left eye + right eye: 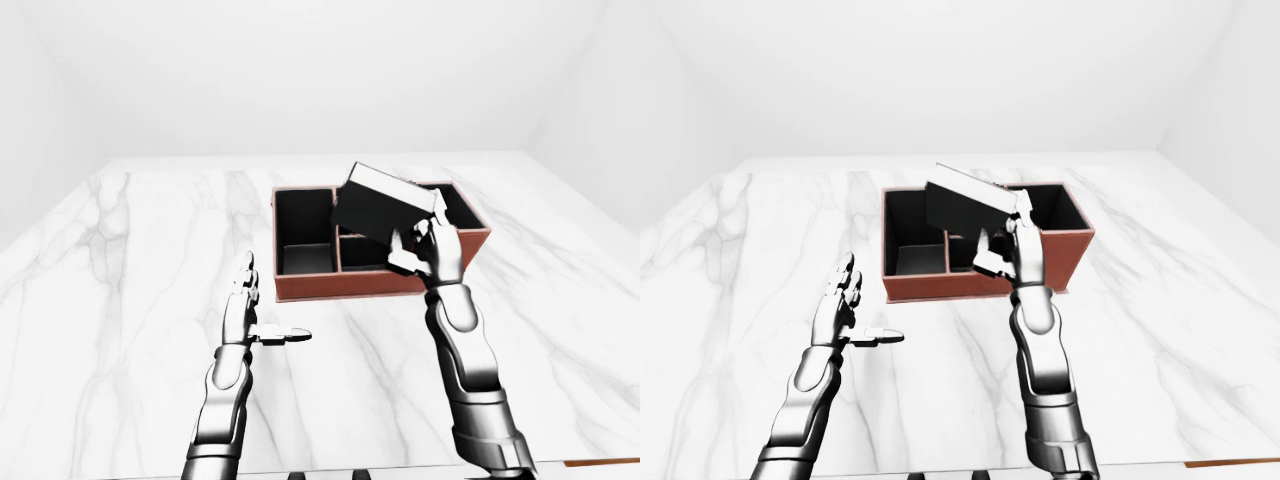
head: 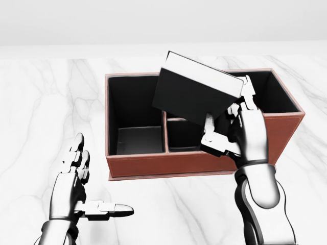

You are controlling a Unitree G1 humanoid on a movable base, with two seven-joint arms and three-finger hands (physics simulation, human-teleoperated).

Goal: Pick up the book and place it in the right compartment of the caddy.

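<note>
Book: the book (image 2: 196, 94) is a dark, flat volume with a pale page edge along its upper side, held tilted in the air over the caddy, its lower corner dipping toward the middle section in the head view.
Caddy: the caddy (image 2: 265, 138) is a reddish-brown box with black lining, standing on the desk; it has a left compartment, a middle one split by a low cross wall, and a right compartment.
In the way: in the head view the book covers much of the middle section and the wall between the middle and right compartments; the right hand hides the near left corner of the right compartment.
Right hand: the right hand (image 2: 240, 127) is clamped on the book's lower right edge, a thumb against the dark cover and fingers behind the page side; it sits at the caddy's near wall, to the right of the book's centre.
Book against compartment: the book appears to hang above the boundary of the middle and right compartments, though how far above the rim cannot be judged.
Left hand: the left hand (image 2: 82, 186) is spread apart, thumb pointing right, holding nothing, low and left of the caddy and well apart from the book.
Desk: the desk (image 1: 120, 300) is white marble with grey veins.
Room: pale, plain walls (image 1: 940, 80) rise beyond the desk's far edge.
</note>
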